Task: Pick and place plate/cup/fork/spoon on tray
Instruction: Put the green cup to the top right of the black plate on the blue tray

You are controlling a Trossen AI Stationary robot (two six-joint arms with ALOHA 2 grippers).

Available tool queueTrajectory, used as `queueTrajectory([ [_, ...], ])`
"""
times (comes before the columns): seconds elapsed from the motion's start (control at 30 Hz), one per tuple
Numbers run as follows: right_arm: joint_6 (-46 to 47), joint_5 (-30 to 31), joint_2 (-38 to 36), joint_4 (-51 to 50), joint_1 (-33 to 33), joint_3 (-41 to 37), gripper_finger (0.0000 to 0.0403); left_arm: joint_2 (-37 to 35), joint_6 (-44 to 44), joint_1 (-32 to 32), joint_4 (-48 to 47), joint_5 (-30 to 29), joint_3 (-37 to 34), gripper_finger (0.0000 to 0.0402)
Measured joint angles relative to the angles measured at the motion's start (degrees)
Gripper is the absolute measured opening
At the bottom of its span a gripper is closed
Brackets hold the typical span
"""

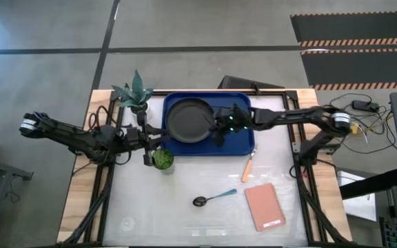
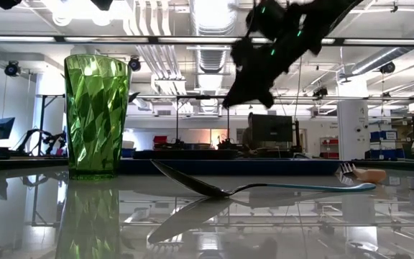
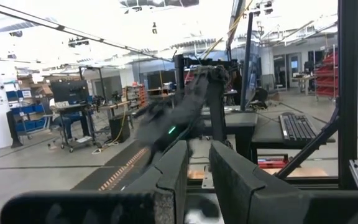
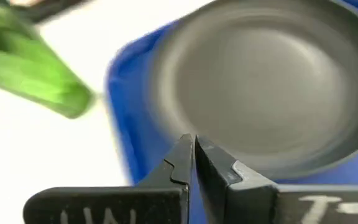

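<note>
The cup (image 1: 162,159) stands just below the tray's (image 1: 247,141) lower-left corner, beside the left gripper (image 1: 147,148), whose fingers are narrowly parted. The right gripper (image 1: 220,125), pressed together, hovers over the tray beside the plate (image 1: 188,119), farther from the cup.

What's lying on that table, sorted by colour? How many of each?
Blue: 2, the tray and the blue-handled spoon
Black: 1, the plate on the tray
Green: 2, the cup and the potted plant
Orange: 1, the fork
Pink: 1, the notebook
Total: 7
</note>
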Motion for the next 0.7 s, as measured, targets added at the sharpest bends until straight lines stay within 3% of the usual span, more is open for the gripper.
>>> queueTrajectory([
  [0.2, 14.9, -0.3, -8.3, -9.7, 8.8, 0.0, 0.0009, 0.0, 0.0, 0.0, -0.1, 0.0, 0.0, 0.0054],
  [0.33, 23.1, -0.1, -11.2, -10.7, 15.1, 0.0, 0.0009, 0.0, 0.0, 0.0, -0.1, 0.0, 0.0, 0.0054],
  [0.43, 22.7, 2.4, -11.4, -8.7, 20.0, 0.0, 0.0009, 0.0, -0.1, 0.0, -0.1, 0.0, 0.0, 0.0054],
  [0.53, 20.0, 8.6, -10.9, -6.9, 23.9, 0.0, 0.0009, 0.0, -0.1, 0.0, -0.1, 0.0, 0.0, 0.0054],
  [0.63, 16.0, 13.8, -9.5, -4.4, 25.7, 0.0, 0.0009, 0.0, -0.8, 0.0, -0.5, 0.0, 0.0, 0.0054],
  [0.7, 13.9, 14.2, -8.1, -1.4, 25.8, 0.0, 0.0009, -0.7, -4.6, 0.0, -1.2, -0.2, -0.1, 0.0054],
])
